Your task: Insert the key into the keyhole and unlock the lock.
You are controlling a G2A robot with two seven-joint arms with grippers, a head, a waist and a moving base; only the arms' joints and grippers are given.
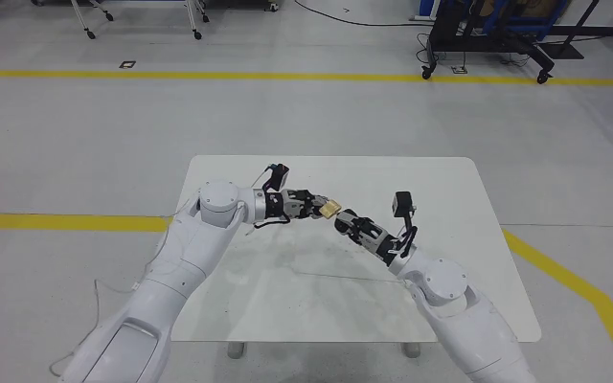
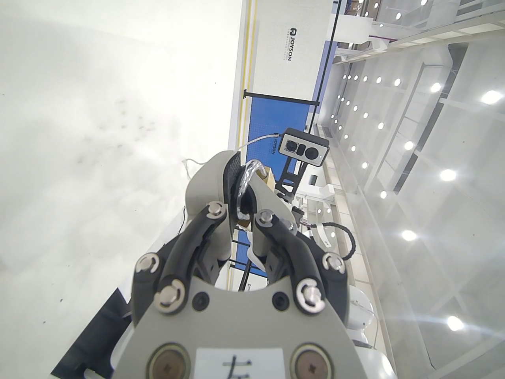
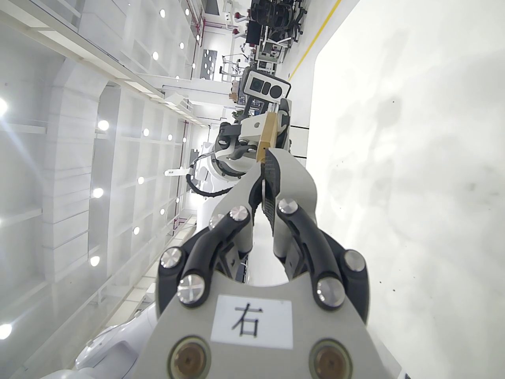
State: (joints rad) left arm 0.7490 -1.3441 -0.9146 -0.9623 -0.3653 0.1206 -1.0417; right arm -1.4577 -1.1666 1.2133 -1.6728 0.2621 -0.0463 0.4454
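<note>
Holds the lock (image 1: pixel 330 208) clear of the table (image 1: pixel 460 191), shackle (image 2: pixel 247 185) clamped between the closed jaws of the left gripper (image 2: pixel 241 191), brass body jutting just past the tips. Pinches what looks like the key (image 3: pixel 262 189) in the closed jaws of the right gripper (image 3: pixel 263 171), lock's end directly ahead, touching or nearly so. Cannot tell how deep the key sits. Judged at insertion, with the turn left to do. Points both grippers nose to nose, forearms angled inward.
</note>
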